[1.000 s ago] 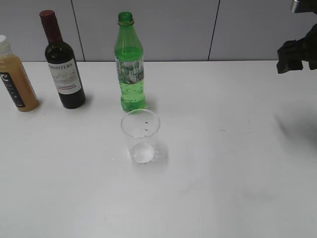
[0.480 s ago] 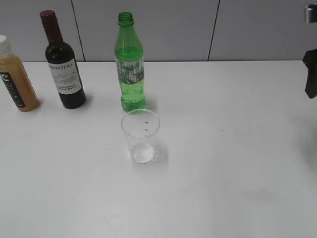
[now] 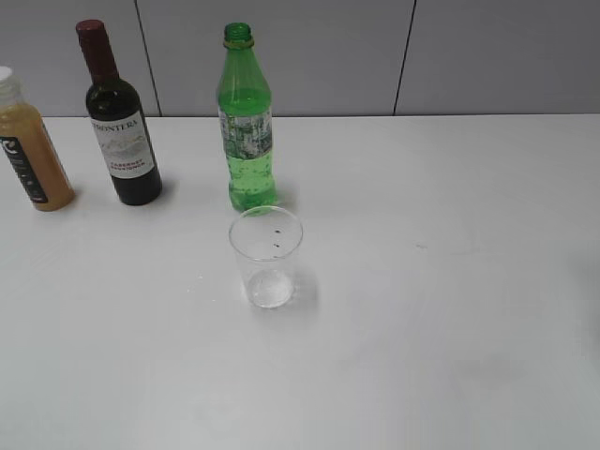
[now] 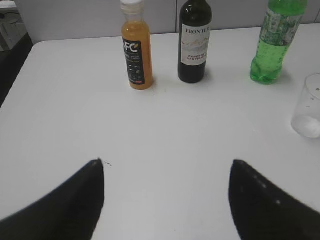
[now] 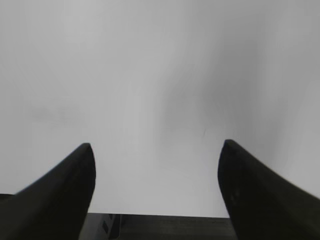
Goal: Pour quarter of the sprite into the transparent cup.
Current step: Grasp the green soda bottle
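Three bottles and one cup stood on the white desk (image 3: 450,309). Along the far edge, from the far-left corner inward, were an orange juice bottle (image 3: 28,145), a dark Frontera wine bottle (image 3: 120,127) with a red cap, and the sprite (image 3: 247,127) — uncapped, upright, green liquid reaching its shoulder. The transparent cup (image 3: 267,256) stood upright just in front of the sprite, near but apart from it, with two dark specks on its wall.

The exterior view showed no arm at all; the right half of the desk lay bare there. The left wrist view showed the left hand (image 4: 167,192) with its two dark fingers spread wide, holding nothing, above the desk's near-left part, and the same four things beyond it. The right wrist view showed only the right hand (image 5: 156,187) — fingers likewise wide apart, empty — over bare desk surface by a desk edge.
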